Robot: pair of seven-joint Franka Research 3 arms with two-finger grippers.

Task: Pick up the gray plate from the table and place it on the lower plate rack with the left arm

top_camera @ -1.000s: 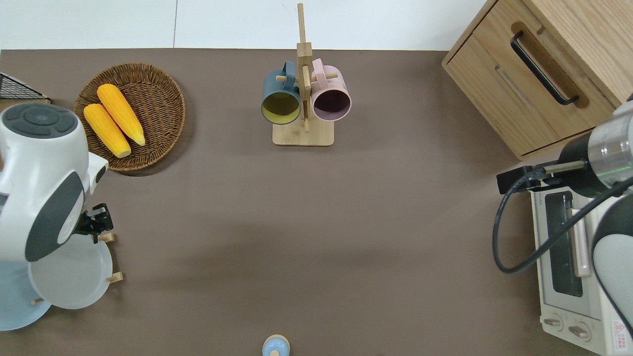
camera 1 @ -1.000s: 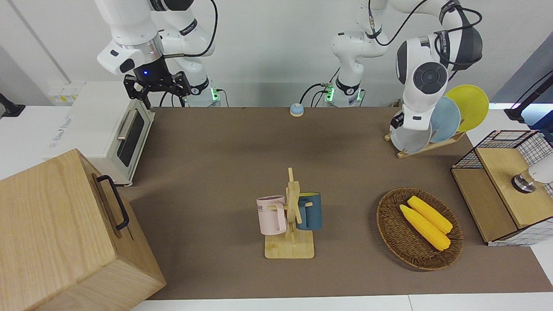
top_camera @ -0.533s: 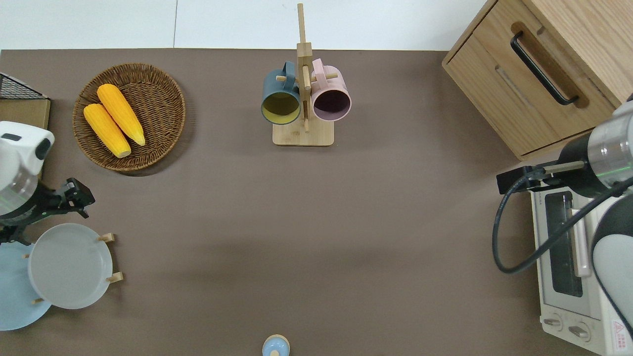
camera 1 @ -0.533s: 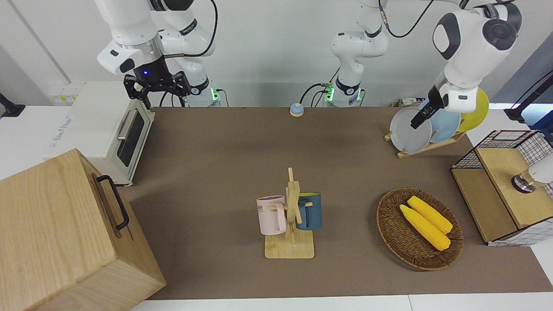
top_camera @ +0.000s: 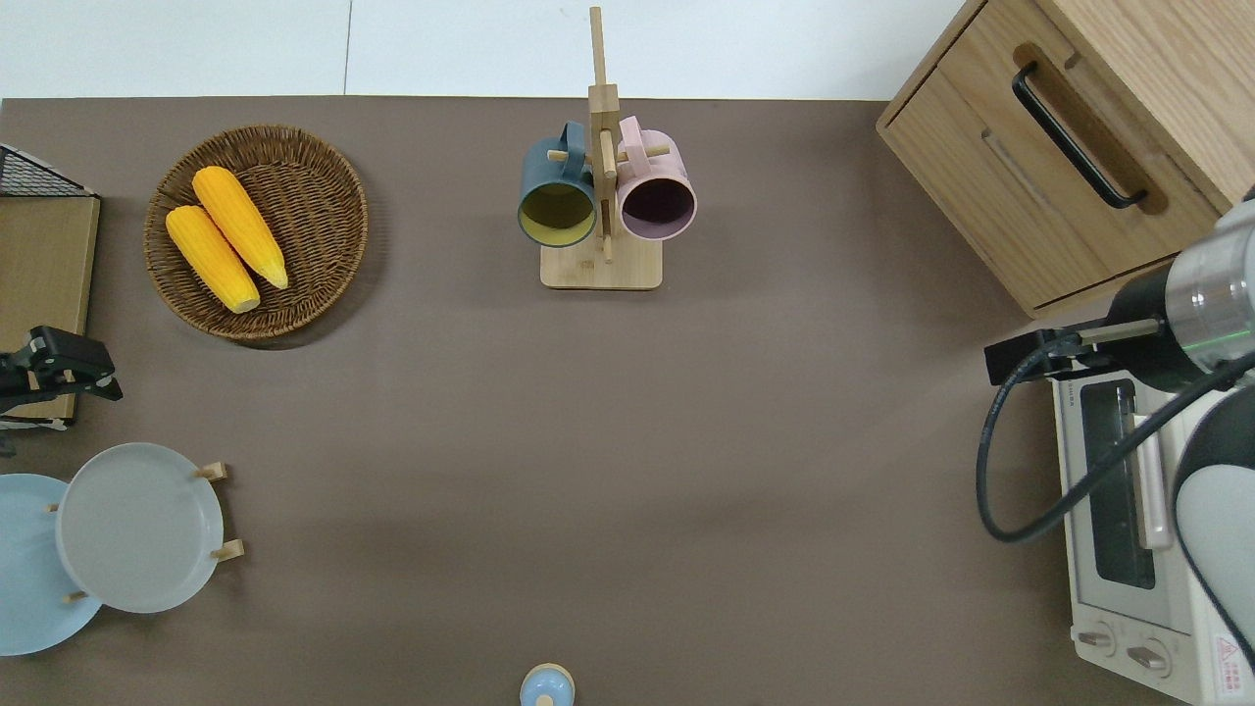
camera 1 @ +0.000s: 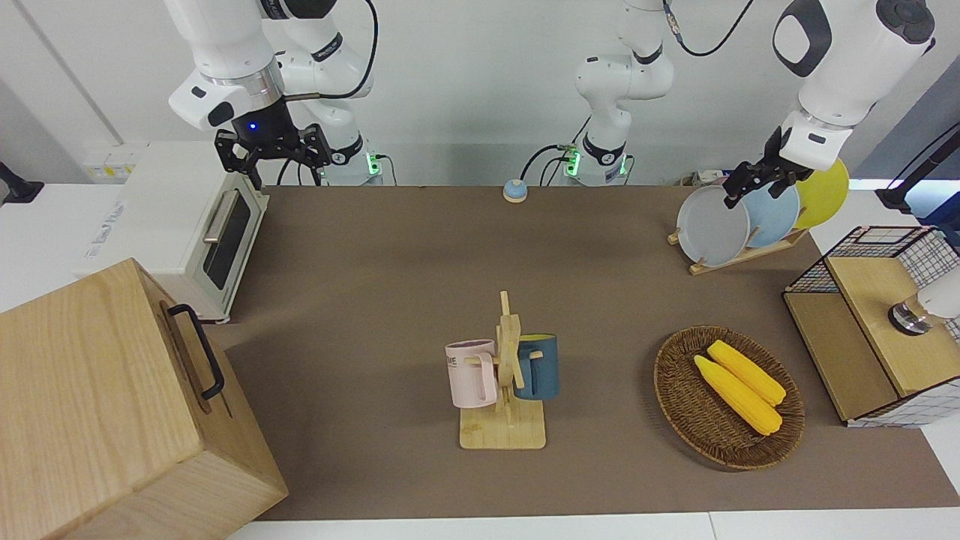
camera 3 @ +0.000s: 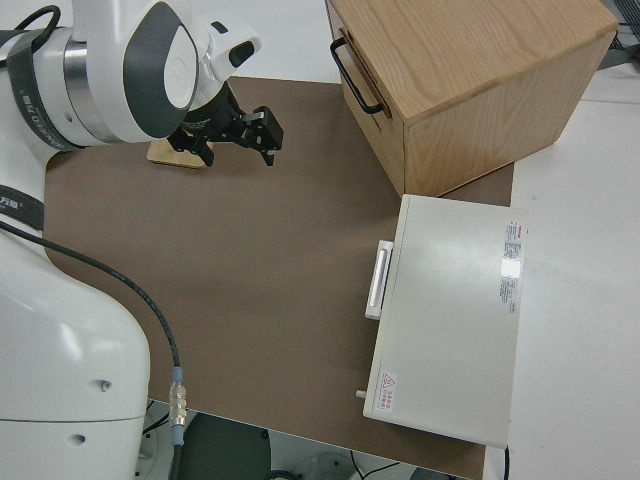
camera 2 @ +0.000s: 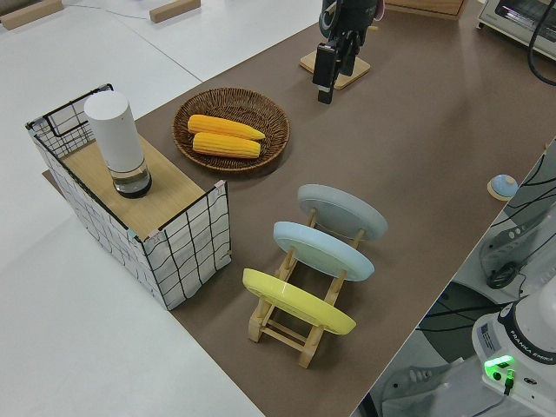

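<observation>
The left gripper [top_camera: 61,361] is hanging partly cut off at the overhead view's edge, fingers apart and empty, over the table just beside the rack [camera 1: 739,255]. The gray plate [camera 1: 712,225] is leaning in the rack's lowest slot, and the gripper is now lifting higher and clear of it than half a second ago. The right arm is sitting parked, its gripper open and empty.

Overhead frame edge crops the light blue plate [top_camera: 29,564] beside the gray plate [top_camera: 137,528]; yellow plate unseen there

Bright even light, soft shadows on the brown table mat [camera 1: 390,285], frames sharp, no glare
</observation>
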